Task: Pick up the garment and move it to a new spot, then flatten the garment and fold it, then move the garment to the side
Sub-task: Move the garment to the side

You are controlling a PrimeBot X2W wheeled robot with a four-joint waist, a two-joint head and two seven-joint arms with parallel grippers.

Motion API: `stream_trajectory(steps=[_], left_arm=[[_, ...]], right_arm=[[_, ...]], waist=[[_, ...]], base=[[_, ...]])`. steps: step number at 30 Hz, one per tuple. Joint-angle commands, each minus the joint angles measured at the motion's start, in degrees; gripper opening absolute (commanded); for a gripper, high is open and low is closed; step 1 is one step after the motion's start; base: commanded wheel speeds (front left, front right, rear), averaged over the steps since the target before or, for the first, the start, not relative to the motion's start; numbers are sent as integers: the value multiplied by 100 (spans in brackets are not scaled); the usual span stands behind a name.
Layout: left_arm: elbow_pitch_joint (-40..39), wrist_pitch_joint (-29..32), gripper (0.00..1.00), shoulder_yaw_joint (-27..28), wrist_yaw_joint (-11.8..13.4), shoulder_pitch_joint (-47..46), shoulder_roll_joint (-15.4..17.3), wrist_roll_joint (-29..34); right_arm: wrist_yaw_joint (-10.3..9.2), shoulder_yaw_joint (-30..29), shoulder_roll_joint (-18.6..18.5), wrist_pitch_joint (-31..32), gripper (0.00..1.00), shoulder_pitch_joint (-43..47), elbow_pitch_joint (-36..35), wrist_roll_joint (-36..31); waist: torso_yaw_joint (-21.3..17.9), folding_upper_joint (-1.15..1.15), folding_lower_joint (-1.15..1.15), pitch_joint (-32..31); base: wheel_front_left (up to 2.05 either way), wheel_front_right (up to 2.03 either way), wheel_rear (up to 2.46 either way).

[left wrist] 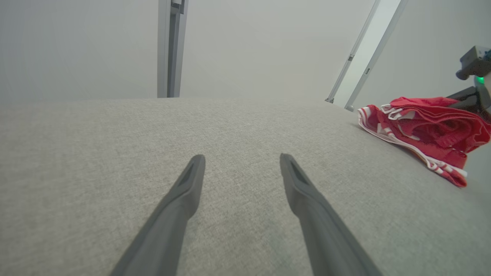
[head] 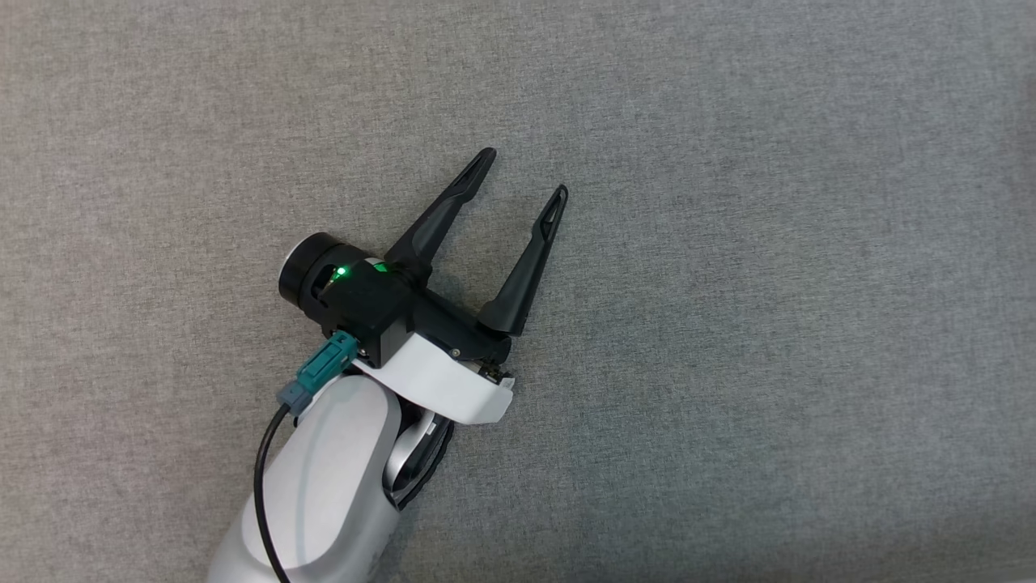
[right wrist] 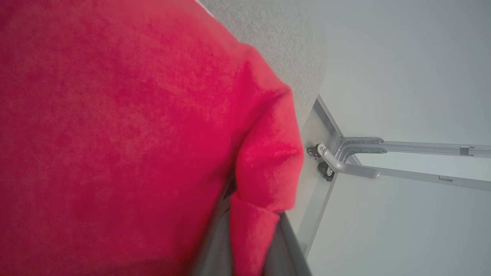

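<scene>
The garment is a red piece with white-striped trim, bunched in a heap near the grey table's far right edge in the left wrist view. In the right wrist view the garment is pressed close to the camera. My right gripper is shut on a fold of it, red cloth pinched between the dark fingers. That right gripper also shows behind the heap. My left gripper hovers open over bare grey cloth, nothing between its fingers, well to the left of the garment; the same open left gripper points across the tabletop.
The table is covered in grey woven fabric. Its fabric-covered edge runs just beside the garment, with the pale floor and a grey frame leg on castors below. Upright metal posts stand beyond the far edge.
</scene>
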Motion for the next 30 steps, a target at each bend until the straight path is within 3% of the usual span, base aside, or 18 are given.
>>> stream_trajectory(steps=[1, 4, 5, 10, 15, 21, 30], left_arm=[[123, 12, 100, 26, 41, 11, 93, -23], [119, 16, 100, 16, 64, 2, 97, -40], [126, 16, 100, 4, 83, 5, 98, -59], [137, 15, 100, 14, 95, 62, 86, -106], [120, 9, 100, 58, 119, 158, 65, -137], [140, 9, 100, 142, 120, 368, 65, -195], [102, 9, 100, 516, 167, 994, 64, -255]], right_arm=[[-7, 10, -30, -40, 0, -56, 49, 1], [-7, 101, 59, -42, 0, -190, 291, 40], [-7, 91, 163, -97, 100, -238, 496, 176], [-7, 122, 432, -236, 100, -253, 962, 450], [-7, -18, 709, -291, 100, -209, 1231, 1171], [-6, 17, 844, -332, 100, -334, 1394, 1351], [-6, -332, 1624, -1104, 100, -224, 1349, 1623]], waist=[[12, 0, 0, 13], [39, 0, 0, 43], [50, 0, 0, 40], [30, 0, 0, -104], [-41, 0, 0, -420], [-125, 0, 0, -905], [-297, 0, 0, -1846]], base=[[0, 0, 0], [0, 0, 0], [0, 0, 0], [0, 0, 0], [0, 0, 0], [0, 0, 0], [0, 0, 0]])
